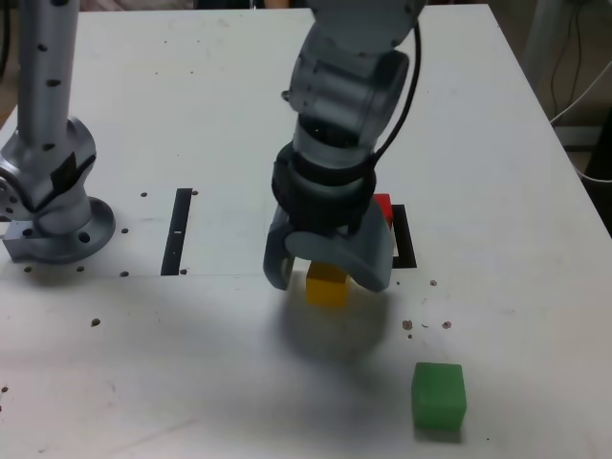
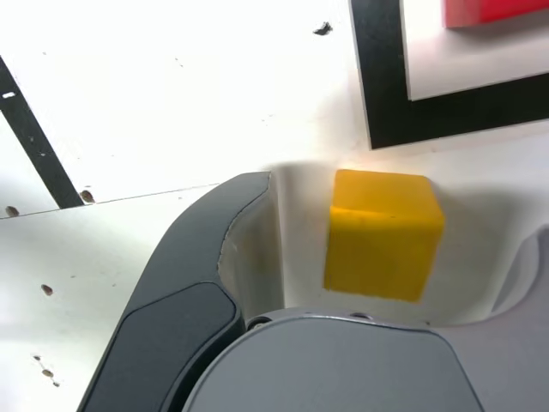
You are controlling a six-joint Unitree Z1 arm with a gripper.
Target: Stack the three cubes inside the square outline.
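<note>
Three cubes on a white table (image 1: 191,382): gripper (image 1: 327,277), jaws spread, straddles the yellow cube (image 1: 327,285); red cube (image 1: 383,205) inside square outline (image 1: 405,239); green cube (image 1: 439,395) at five o'clock.

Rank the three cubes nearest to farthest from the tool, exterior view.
1. Small yellow cube: between the open tool's fingers.
2. Small red cube: just behind the tool, inside the black square outline, mostly hidden.
3. Small green cube: front, toward the exterior view's right.

High exterior overview; close downward wrist view; shared yellow cube (image 1: 327,285).
</note>
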